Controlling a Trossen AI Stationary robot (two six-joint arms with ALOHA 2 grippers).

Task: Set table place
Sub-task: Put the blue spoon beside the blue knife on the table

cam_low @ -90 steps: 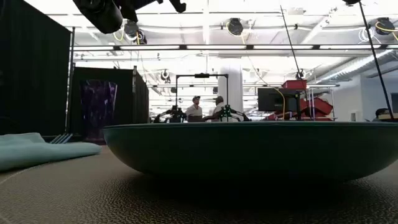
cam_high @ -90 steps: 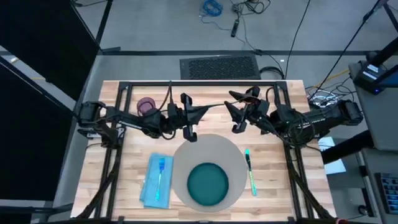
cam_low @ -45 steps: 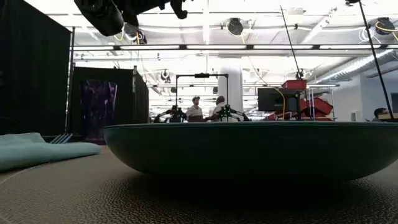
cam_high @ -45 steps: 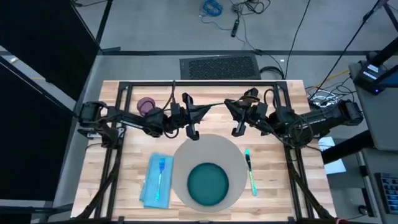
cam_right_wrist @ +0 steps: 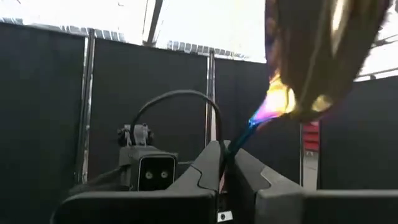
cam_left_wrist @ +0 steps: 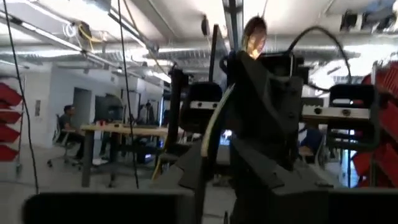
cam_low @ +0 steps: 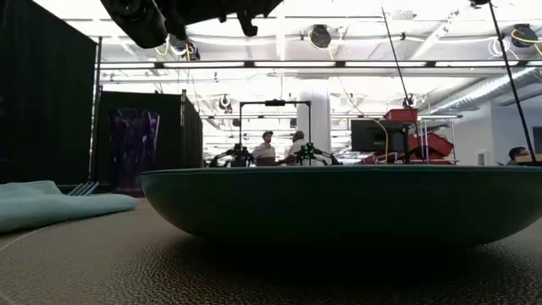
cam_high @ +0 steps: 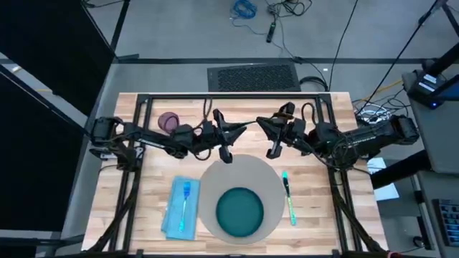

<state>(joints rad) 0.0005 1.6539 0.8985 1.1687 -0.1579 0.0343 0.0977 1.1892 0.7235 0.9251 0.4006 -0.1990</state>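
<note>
Evidently the setting is well along; at the near middle of the table (cam_high: 323, 222) lies the place (cam_high: 215, 179), a broad, flat, round grey mat, its surface finely ribbed in the low view; a dark teal plate (cam_high: 240, 213), shallow and much narrower than the mat, sits on its near half. Just left of the mat lies a folded light blue napkin (cam_high: 174, 218) with a blue fork (cam_high: 185, 197) lying on it; just right of the mat lies a green utensil (cam_high: 288, 197), parallel to the fork.

One piece looks left to lay, I judge; above the mat's far edge the right gripper (cam_high: 269, 137) hovers, its fingers (cam_right_wrist: 208, 171) together on the thin stem of an iridescent utensil (cam_right_wrist: 311, 56), which touches nothing on the table. Facing it, close by, hangs the left gripper (cam_high: 231, 141); how its grip stands I cannot tell. Farther left, near the far edge, stands a purple cup (cam_high: 168, 120), well apart from the mat; it may yet need moving closer.
</note>
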